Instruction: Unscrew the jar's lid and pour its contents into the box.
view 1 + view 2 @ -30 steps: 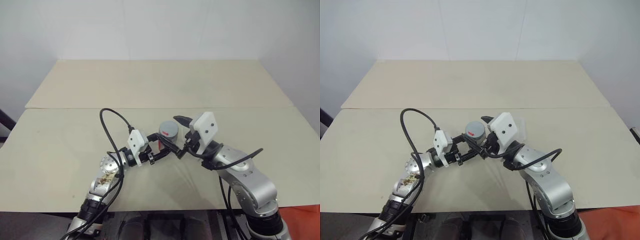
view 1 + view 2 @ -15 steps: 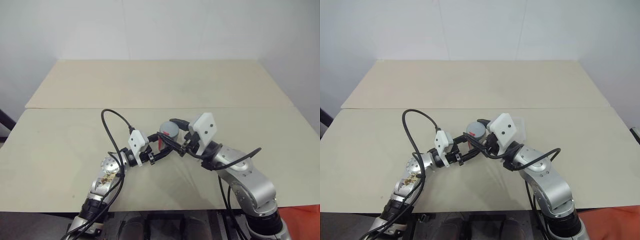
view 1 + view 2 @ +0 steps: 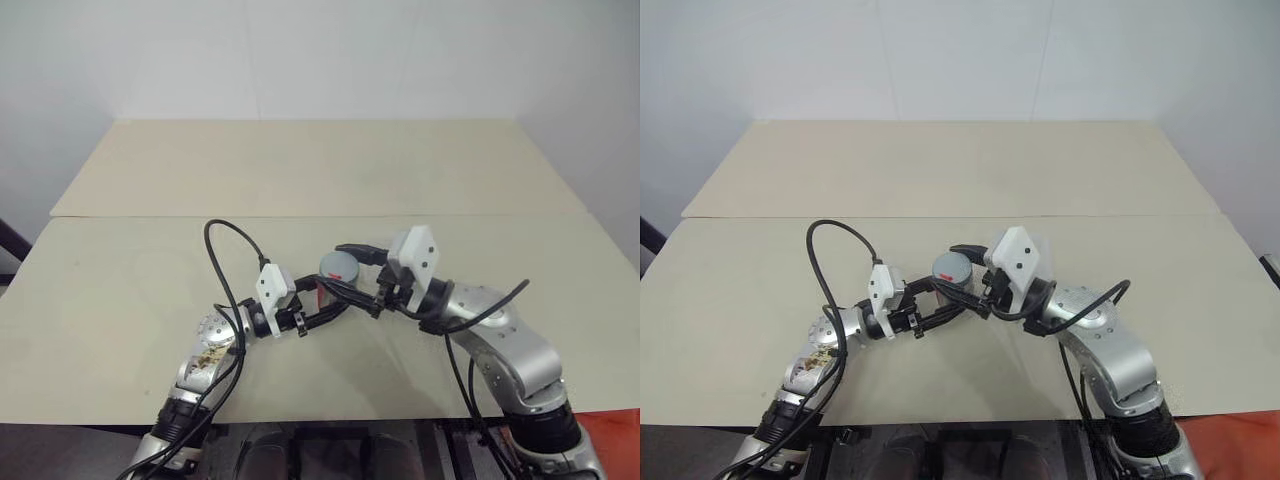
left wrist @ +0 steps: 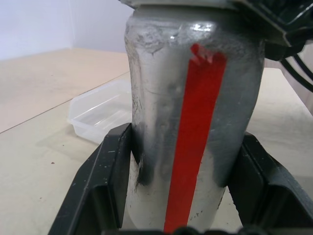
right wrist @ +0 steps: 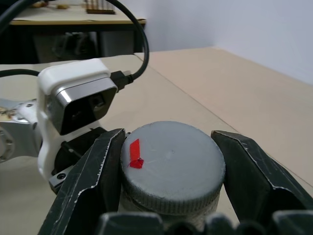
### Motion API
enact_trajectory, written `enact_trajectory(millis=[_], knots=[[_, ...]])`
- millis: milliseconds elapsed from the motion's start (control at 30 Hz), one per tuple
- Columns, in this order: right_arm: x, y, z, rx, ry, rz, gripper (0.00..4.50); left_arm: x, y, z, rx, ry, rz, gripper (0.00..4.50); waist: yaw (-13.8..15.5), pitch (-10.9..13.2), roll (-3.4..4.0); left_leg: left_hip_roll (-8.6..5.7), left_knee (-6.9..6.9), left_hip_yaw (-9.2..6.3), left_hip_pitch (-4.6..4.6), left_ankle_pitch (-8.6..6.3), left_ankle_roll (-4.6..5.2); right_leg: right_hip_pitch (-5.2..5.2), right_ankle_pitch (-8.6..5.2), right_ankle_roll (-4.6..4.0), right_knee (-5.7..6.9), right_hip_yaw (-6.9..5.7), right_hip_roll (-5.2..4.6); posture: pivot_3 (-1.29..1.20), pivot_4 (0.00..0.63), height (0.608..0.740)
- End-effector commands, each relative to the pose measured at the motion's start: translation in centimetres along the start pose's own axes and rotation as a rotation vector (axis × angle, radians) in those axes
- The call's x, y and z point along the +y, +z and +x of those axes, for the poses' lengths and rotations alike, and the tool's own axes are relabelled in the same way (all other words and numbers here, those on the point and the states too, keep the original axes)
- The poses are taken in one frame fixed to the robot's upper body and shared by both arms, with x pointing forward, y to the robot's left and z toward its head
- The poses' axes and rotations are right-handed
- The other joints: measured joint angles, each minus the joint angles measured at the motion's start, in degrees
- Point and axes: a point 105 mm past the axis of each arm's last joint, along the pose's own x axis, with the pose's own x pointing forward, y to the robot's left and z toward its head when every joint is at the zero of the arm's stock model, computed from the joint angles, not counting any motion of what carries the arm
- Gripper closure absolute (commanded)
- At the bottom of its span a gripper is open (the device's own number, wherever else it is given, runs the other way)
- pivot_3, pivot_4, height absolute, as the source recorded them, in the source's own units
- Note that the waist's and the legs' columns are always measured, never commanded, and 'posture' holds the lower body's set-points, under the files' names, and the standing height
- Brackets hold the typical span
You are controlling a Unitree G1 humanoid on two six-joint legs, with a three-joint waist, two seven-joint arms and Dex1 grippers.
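The jar stands upright above the near middle of the desk, clamped low on its body by the left claw, with its red stripe facing that wrist. The right claw is closed on the lid, one finger on each side of the rim. The box sits on the desk just beyond the jar, apart from it.

The likeliest trouble is slip: the lid's edge is shallow, so the right fingers could skate round it without turning it. The left grip sits low, so a hard twist may spin the whole jar in that claw or tip it. If the lid frees suddenly, a tilted jar could spill short of the box.

A second ago the right claw stood wide open beside the lid; now it has swung in and shut on it
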Motion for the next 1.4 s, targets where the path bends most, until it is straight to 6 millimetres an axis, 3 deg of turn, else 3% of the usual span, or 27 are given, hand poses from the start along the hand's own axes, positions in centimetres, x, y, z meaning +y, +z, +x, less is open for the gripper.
enact_trajectory(millis=[33,400,733,800,833,933,1267,1400], knots=[[-0.3,0.6,-0.6,-0.023,0.069,-0.018,1.72,0.0,2.1,-0.1,-0.073,-0.011,0.049,2.02,0.0,0.0,0.00,0.00,0.00,0.00,0.00,0.00,0.00,0.00,0.00,0.00,0.00,0.00,0.00,0.00,0.150,0.740],[-0.5,-0.5,-0.7,-0.053,0.415,-0.002,1.72,-1.1,2.7,0.1,-0.099,-0.103,0.035,2.04,-0.1,0.0,0.00,0.01,0.01,0.01,0.02,-0.02,0.04,0.01,0.00,0.00,0.00,0.00,0.00,0.00,0.150,0.740],[-1.3,-0.4,0.4,-0.100,0.577,-0.008,1.72,-1.8,2.7,0.3,-0.098,-0.130,0.033,2.05,0.0,0.0,0.01,0.02,0.00,0.01,-0.02,-0.01,0.01,0.03,0.02,0.02,0.07,-0.03,0.00,0.00,0.150,0.740],[-1.5,-0.5,0.4,-0.099,0.564,-0.005,1.72,-1.6,2.6,0.4,-0.094,-0.113,0.042,2.05,0.0,0.0,0.01,0.02,0.01,0.01,-0.04,-0.01,0.01,0.03,0.03,0.03,0.10,-0.04,0.00,0.00,0.150,0.740],[-1.7,-0.5,0.4,-0.098,0.554,-0.001,0.99,-1.6,2.5,0.5,-0.093,-0.108,0.045,2.05,0.0,0.0,0.01,0.02,0.00,0.01,-0.04,0.00,0.01,0.03,0.03,0.04,0.10,-0.04,0.00,0.00,0.150,0.740],[-1.9,-0.2,0.0,-0.114,0.542,-0.008,0.13,-1.5,2.5,0.5,-0.095,-0.099,0.049,2.05,0.0,0.0,0.01,0.02,0.00,0.02,-0.07,0.00,0.00,0.02,0.03,0.04,0.09,-0.04,-0.01,0.00,0.150,0.740],[-2.4,1.8,-2.1,-0.169,0.322,-0.123,0.06,-0.9,2.1,0.7,-0.097,-0.061,0.055,2.05,0.2,0.0,0.02,0.02,0.01,0.00,-0.06,0.03,-0.06,0.02,0.03,0.04,0.06,-0.06,-0.01,0.00,0.150,0.740],[-2.4,2.9,-2.4,-0.195,0.107,-0.197,0.06,-0.4,2.0,0.9,-0.093,-0.024,0.067,2.05,0.1,0.0,0.01,0.03,0.00,-0.01,-0.06,0.03,-0.06,0.02,0.03,0.04,0.06,-0.07,-0.02,0.00,0.150,0.740]])
